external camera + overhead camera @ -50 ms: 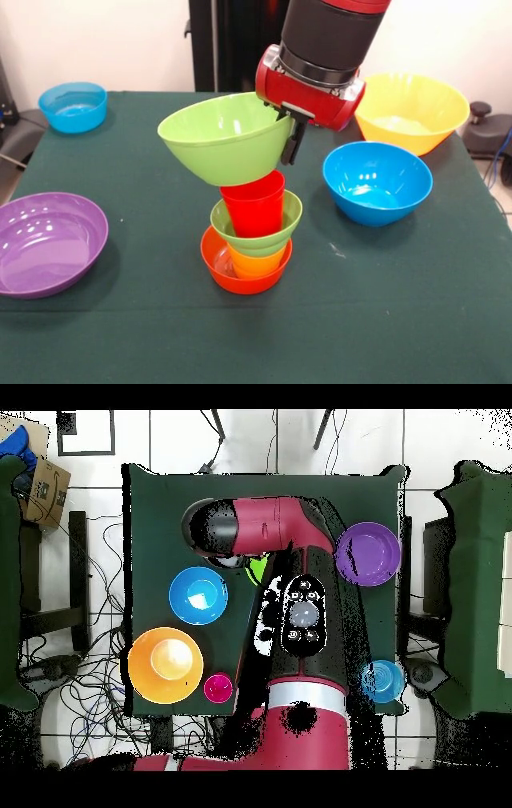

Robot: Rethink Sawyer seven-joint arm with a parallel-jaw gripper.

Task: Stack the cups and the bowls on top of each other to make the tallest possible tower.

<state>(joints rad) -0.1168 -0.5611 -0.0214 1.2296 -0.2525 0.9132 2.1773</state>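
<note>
Gripping the large green bowl [222,136] by its rim with my claw [291,138], tilted, tower [250,236] just below, touching the red cup [253,205].

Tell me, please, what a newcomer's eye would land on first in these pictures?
Probably the large green bowl, tilted and held at its rim by the gripper, its base resting on the red cup that tops the tower at the table's centre. Next, the big yellow bowl behind the blue one.

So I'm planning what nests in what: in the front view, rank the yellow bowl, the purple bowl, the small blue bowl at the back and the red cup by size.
1. Yellow bowl and purple bowl: alike; the purple is nearer, so unsure.
2. Small blue bowl.
3. Red cup.
</note>
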